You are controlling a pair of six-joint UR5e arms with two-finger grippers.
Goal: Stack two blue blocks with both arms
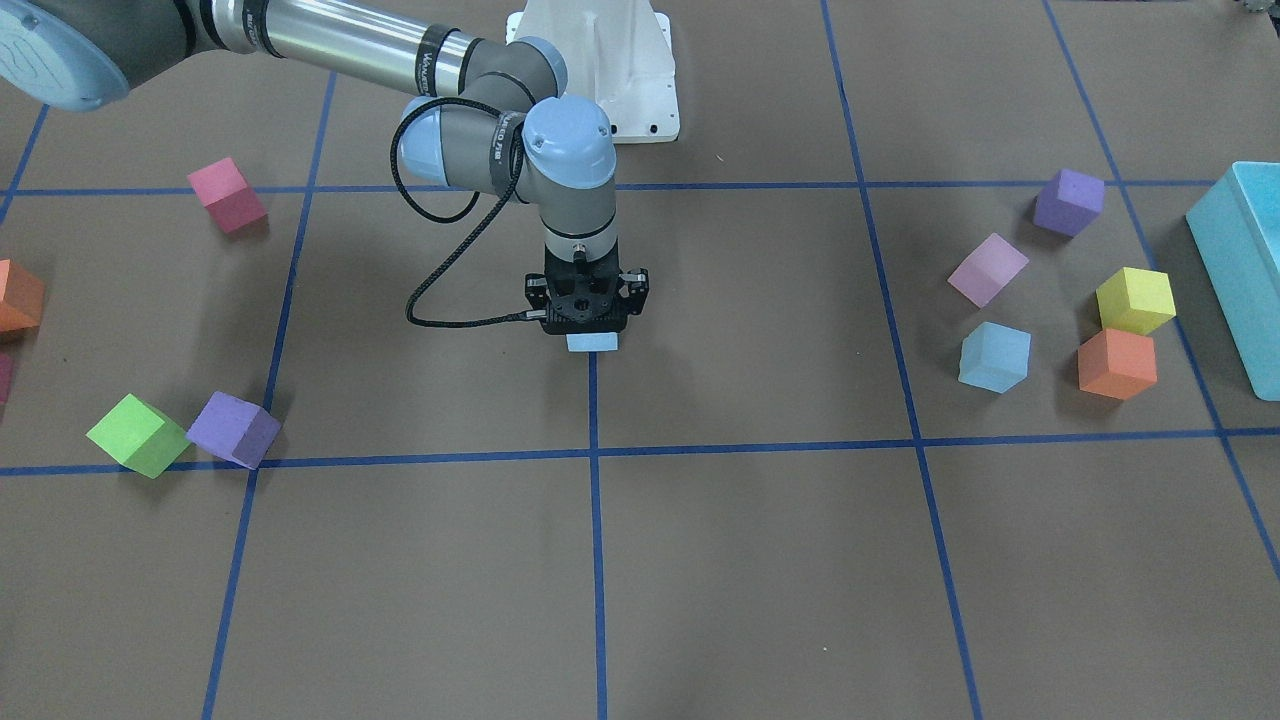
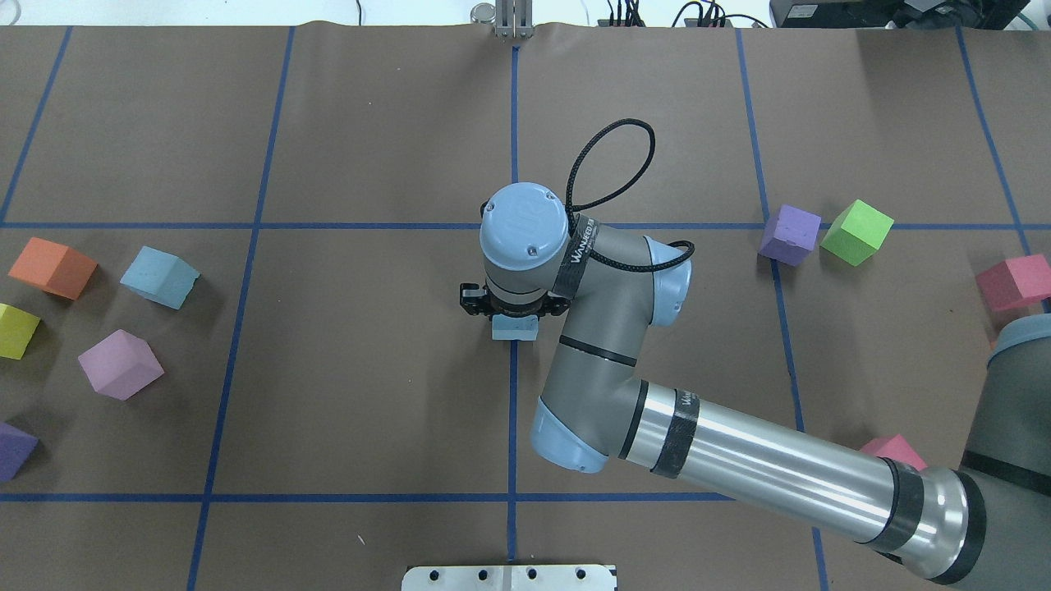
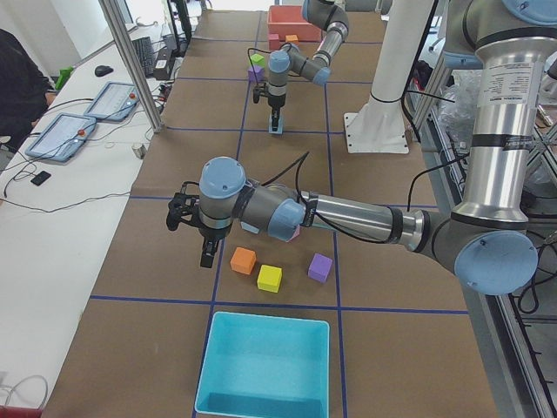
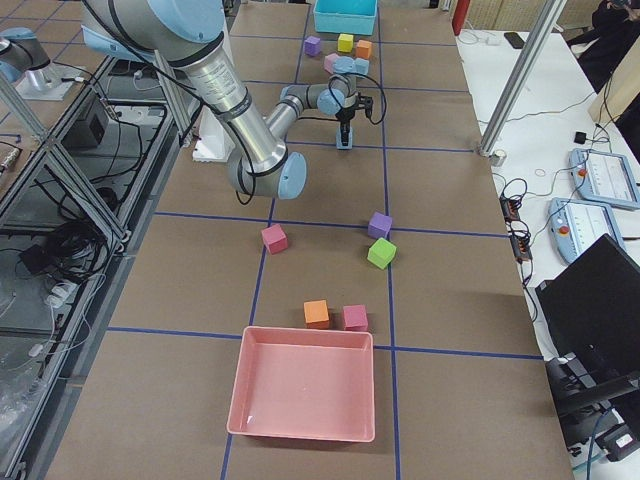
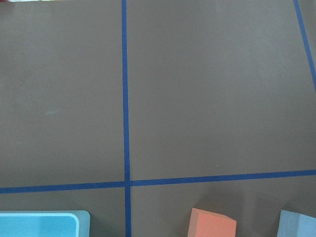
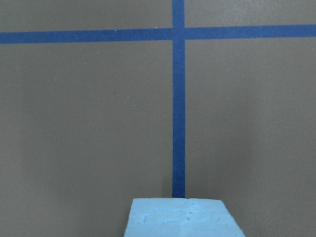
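One blue block [image 1: 591, 342] sits at the table's centre on a blue tape line, also seen as the blue block [image 2: 515, 328] from overhead. My right gripper [image 1: 590, 328] points straight down over it and is opening to let it go; the fingertips are hidden by the gripper body. The right wrist view shows this block's [image 6: 182, 218] top at the bottom centre. The other blue block [image 1: 995, 357] lies loose among coloured cubes, and the overhead view shows this blue block [image 2: 160, 277] too. My left gripper [image 3: 206, 254] hovers above that cluster, near the orange cube; I cannot tell if it is open or shut.
Around the loose blue block lie an orange cube [image 1: 1117, 363], a yellow cube [image 1: 1135, 300], a pink cube [image 1: 987, 269] and a purple cube [image 1: 1068, 201]. A teal box [image 1: 1240, 270] stands beyond them. Green [image 1: 138, 433], purple [image 1: 234, 429] and pink [image 1: 228, 195] cubes lie on the other side.
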